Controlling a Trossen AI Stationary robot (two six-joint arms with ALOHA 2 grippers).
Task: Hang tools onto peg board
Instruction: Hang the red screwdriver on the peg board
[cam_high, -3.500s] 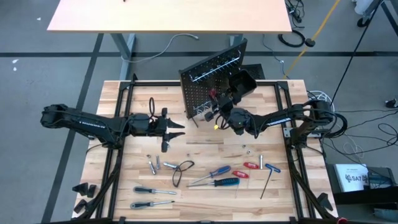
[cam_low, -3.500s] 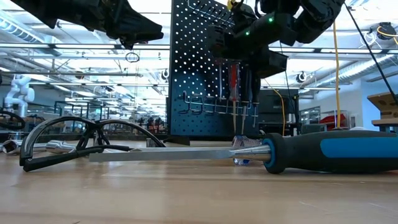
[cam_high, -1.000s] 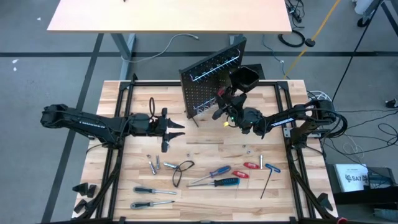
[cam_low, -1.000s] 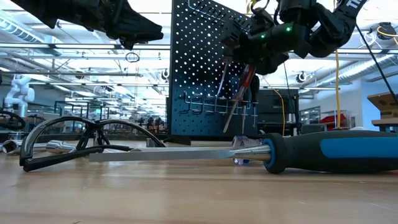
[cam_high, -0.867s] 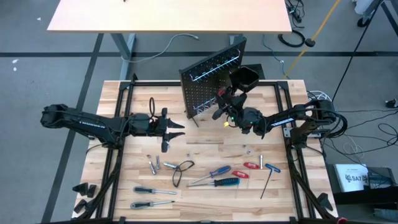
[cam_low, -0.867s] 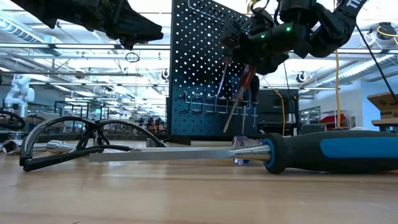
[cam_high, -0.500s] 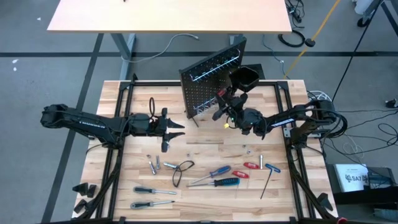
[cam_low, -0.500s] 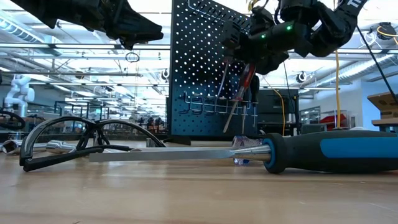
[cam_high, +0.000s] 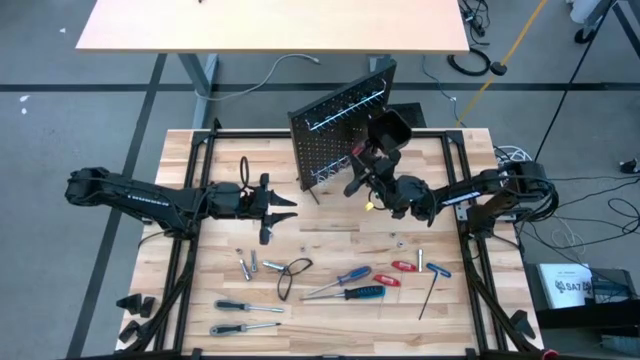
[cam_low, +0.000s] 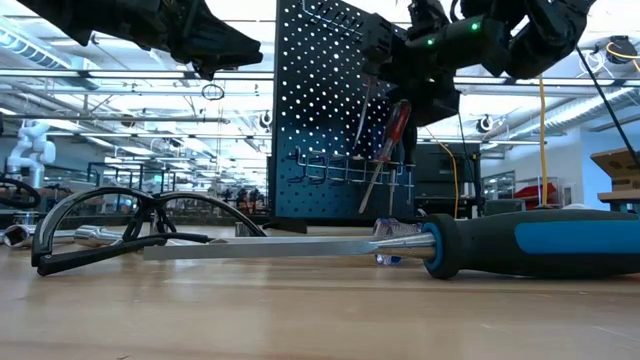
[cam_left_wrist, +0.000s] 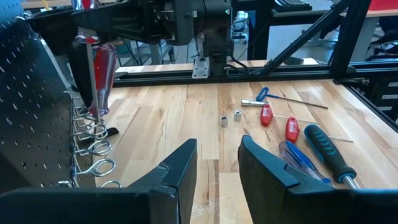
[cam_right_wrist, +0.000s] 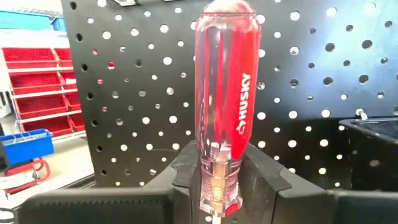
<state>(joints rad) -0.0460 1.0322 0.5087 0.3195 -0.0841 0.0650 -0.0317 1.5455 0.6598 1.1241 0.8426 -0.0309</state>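
The black peg board (cam_high: 330, 140) stands upright at the table's far middle, a row of ring hooks (cam_low: 345, 170) low on its face. Right in front of it my right gripper (cam_high: 362, 175) is shut on a screwdriver with a clear red handle (cam_right_wrist: 224, 81). The screwdriver's shaft (cam_low: 372, 185) slants down toward the hooks. Other tools (cam_high: 350, 285) lie flat on the near part of the table, among them a black wire loop (cam_high: 290, 275). My left gripper (cam_high: 285, 208) hovers open over the table's left middle with nothing between its fingers. My right gripper pinches the lower part of the red handle (cam_right_wrist: 214, 168), near its shaft end, between its two fingers. The fingers come roughly level from the table's right and lie across the handle. The handle rises past the fingers. The screwdriver is clear of the table, tilted, shaft down.
A black bin (cam_high: 390, 128) hangs on the board's right side, close behind my right gripper. A big blue-and-black screwdriver (cam_low: 520, 245) lies near the front edge. Small silver bits (cam_left_wrist: 230, 117) sit mid-table. Bare wood lies between the two grippers.
My right gripper has gone up a little in front of the peg board and rolled slightly, still shut on the red screwdriver. The screwdriver has risen with it, and its shaft still slants down toward the hooks.
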